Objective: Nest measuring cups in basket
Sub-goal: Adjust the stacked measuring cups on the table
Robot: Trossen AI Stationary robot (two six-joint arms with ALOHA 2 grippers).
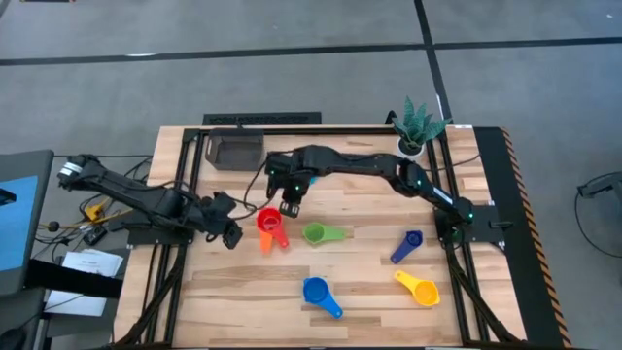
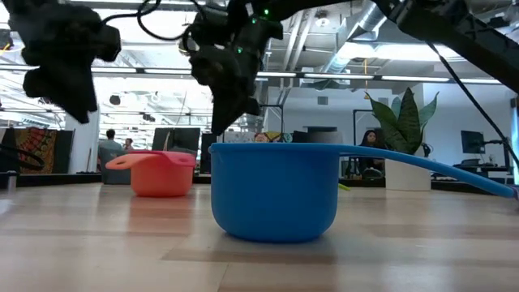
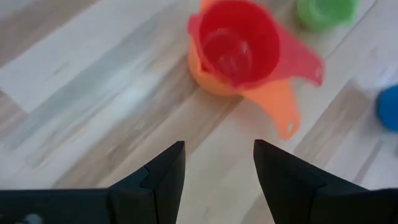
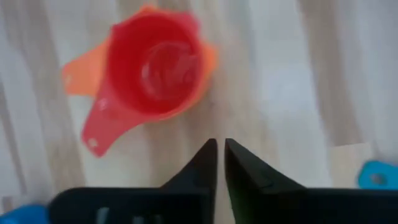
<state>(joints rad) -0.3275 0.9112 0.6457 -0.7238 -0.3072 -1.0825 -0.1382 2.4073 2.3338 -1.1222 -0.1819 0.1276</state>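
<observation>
- Now the right gripper [image 1: 290,207] hangs low over the desk [image 1: 369,282], its jaws almost closed and holding nothing.
- The red cup [image 4: 155,65] sits inside the orange cup [image 4: 76,73], just ahead of those jaws.
- The left gripper [image 1: 231,236] reaches in from the other side, jaws open and empty.

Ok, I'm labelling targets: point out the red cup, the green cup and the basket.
red cup [image 1: 266,221], high view, on its bowl.
green cup [image 1: 314,233], high view, on its bowl.
basket [image 1: 236,161], high view, on its near rim.
</observation>
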